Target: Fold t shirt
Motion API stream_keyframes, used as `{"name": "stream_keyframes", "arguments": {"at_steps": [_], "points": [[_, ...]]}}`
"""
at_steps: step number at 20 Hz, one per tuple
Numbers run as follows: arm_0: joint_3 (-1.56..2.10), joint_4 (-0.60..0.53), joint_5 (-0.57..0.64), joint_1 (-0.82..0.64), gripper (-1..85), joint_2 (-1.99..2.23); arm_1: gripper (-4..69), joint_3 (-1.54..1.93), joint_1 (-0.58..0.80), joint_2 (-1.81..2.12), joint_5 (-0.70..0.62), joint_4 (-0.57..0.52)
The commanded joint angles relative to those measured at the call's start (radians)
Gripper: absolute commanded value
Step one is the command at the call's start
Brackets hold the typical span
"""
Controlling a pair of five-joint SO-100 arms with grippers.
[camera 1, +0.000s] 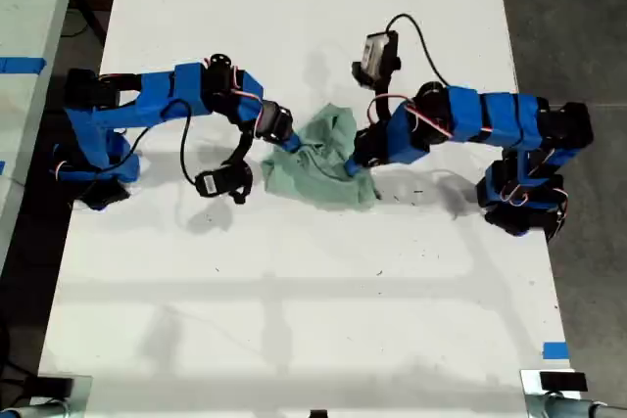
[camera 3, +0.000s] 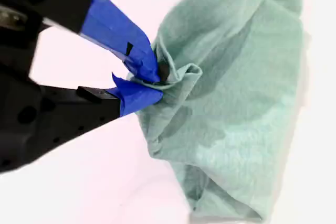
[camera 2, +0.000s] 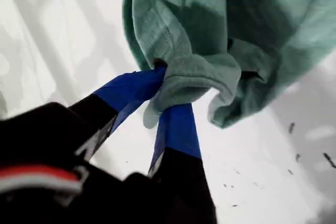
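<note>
The t shirt [camera 1: 328, 159] was held up in a crumpled mint-green heap above the middle of the white table [camera 1: 294, 320], bunched and wrinkled rather than spread flat. One blue arm [camera 1: 176, 95] reached in to the t shirt from the exterior view's left and met its edge on that side, while another blue arm [camera 1: 480, 119] came in from the exterior view's right and met the cloth on the opposite side, so the t shirt sat between the two. From where I stood I could not tell which of these arms carried which gripper. Up close, my first gripper [camera 2: 167, 92] had its blue-taped jaws nearly closed, pinching a thick rolled fold of the t shirt [camera 2: 210, 24] between them, with the rest of the cloth spreading beyond the tips. A few small dark specks marked the table [camera 2: 52, 51] just beside that part of the t shirt. My second gripper [camera 3: 155, 82] was likewise clamped almost together on a small pleat at the edge of the t shirt [camera 3: 236, 103], its taped tips meeting around the fabric, and the bulk of the garment ran away from the jaws in soft creases over the white table [camera 3: 79, 182].
</note>
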Motion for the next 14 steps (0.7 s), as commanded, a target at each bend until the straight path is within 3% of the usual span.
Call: {"name": "stream_keyframes", "arguments": {"at_steps": [1, 2, 3, 4, 7, 11, 12, 13, 14], "points": [[-0.049, 0.026, 0.081, -0.187, 7.6, -0.029, 0.1, 0.078, 0.199, 0.106, -0.149, -0.002], [-0.057, 0.028, 0.11, -0.233, 20.6, -0.063, 15.7, 0.1, 0.25, 0.1, -0.196, 0.003], [-0.061, 0.046, 0.109, -0.278, 28.9, -0.072, 45.6, 0.097, 0.288, 0.095, -0.241, 0.026], [-0.06, 0.051, 0.123, -0.305, 33.8, -0.043, 53.2, 0.077, 0.318, 0.097, -0.281, 0.061], [-0.1, 0.038, 0.132, -0.367, 19.4, 0.15, 42.1, 0.002, 0.368, 0.167, -0.314, 0.163], [-0.046, 0.018, 0.127, -0.425, 13.5, 0.502, 31.7, 0.153, 0.407, 0.468, -0.255, 0.19], [0.021, 0.005, 0.123, -0.414, 5.1, 0.588, 10.6, 0.245, 0.388, 0.581, -0.209, 0.186], [0.169, -0.06, 0.123, -0.374, 1.6, 0.706, -0.8, 0.353, 0.344, 0.696, -0.155, 0.169], [0.422, -0.215, 0.117, -0.324, -0.3, 0.874, -0.8, 0.474, 0.275, 0.807, -0.104, 0.135]]}}
